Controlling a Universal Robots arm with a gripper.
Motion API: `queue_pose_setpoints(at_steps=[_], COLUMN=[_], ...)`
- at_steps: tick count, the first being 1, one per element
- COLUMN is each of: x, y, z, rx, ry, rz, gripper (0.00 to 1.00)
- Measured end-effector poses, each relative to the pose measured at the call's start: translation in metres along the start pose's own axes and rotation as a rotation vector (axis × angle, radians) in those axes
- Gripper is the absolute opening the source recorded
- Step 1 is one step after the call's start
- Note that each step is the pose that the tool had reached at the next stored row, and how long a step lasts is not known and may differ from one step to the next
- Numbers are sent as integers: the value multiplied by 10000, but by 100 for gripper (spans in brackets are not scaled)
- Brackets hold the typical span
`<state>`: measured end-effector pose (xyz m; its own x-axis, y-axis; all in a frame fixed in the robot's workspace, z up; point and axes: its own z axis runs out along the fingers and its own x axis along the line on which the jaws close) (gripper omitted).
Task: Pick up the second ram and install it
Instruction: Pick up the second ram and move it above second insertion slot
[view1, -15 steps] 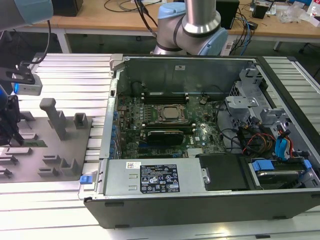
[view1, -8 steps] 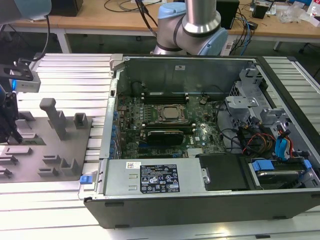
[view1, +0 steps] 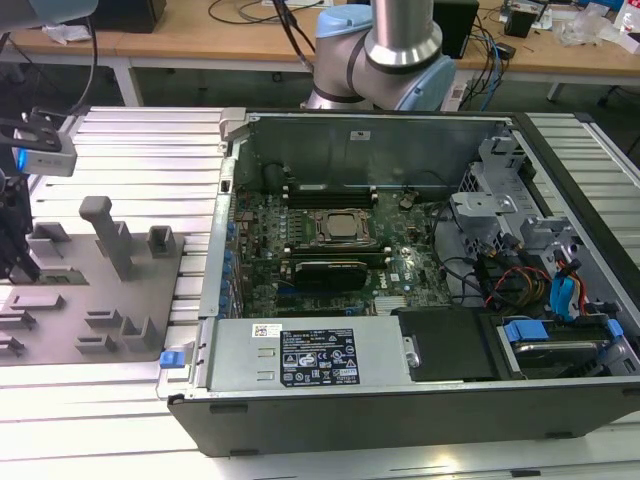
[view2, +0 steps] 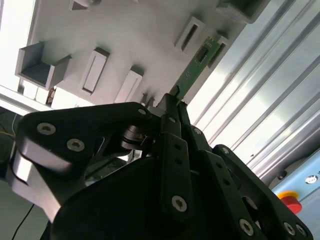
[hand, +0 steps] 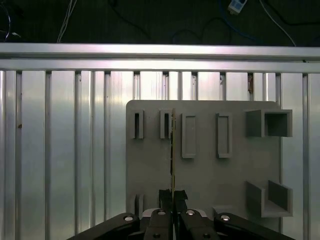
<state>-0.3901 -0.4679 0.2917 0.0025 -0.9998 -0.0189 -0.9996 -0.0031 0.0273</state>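
Jaws are clamping tight on one end of the second ram (view2: 196, 66), holding it edge-on over the grey holder plate (hand: 205, 175), and so thin an end-grip is probably risking the stick twisting or slipping.

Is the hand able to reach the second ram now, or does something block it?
Probably yes: the hand appears shut on the second ram at one end, and nothing stands between them.

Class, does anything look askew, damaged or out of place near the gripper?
Nothing stands out. The gripper is shut on the second ram, which runs straight out from it, parallel to the slots in the grey holder plate.
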Motion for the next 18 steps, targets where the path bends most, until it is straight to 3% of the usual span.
queue_pose_setpoints(at_steps=[18], x=[-9], y=[-44], z=[-261], rx=[-6], ry=[-9], rz=[-1], gripper=[13])
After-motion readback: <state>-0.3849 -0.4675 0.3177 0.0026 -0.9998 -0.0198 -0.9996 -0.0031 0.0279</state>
